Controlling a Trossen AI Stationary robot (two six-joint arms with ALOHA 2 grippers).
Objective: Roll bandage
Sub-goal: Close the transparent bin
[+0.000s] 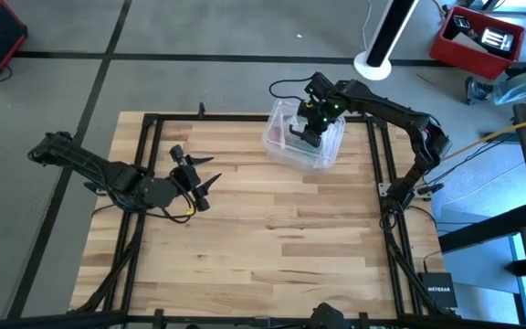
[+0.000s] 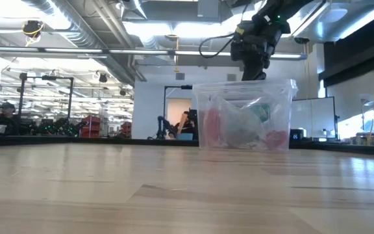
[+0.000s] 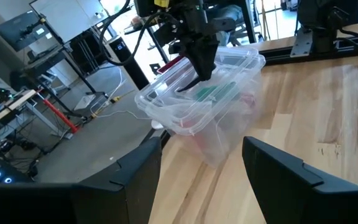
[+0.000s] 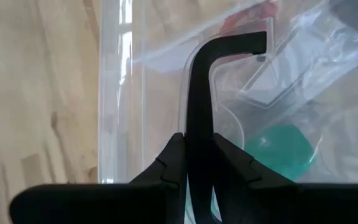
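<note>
Teal-green and soft, the bandage (image 4: 283,151) sits inside the clear plastic box (image 1: 305,137), down among crinkly clear bags and some pinkish things. It looks like a small round roll from the right wrist view. In the left wrist view it shows as a green patch (image 3: 216,91) behind the see-through wall. Its long side cannot be made out, because the bags hide most of it.

The box stands on the wooden table (image 1: 272,247), near the far edge and toward the right side.

The right gripper (image 1: 307,133) hangs over the open top of the box and points down into it. Its 2 fingers (image 4: 199,124) are nearly closed, with a small gap between them. The bent end of the black object they hold reaches in over the bags. The bandage lies just beside that end and lower down. The fingers do not hold it.

The left gripper (image 1: 206,185) waits over the left part of the table, well apart from the box. Its 2 fingers (image 3: 288,171) are spread wide, with nothing between them. They point toward the box.
</note>
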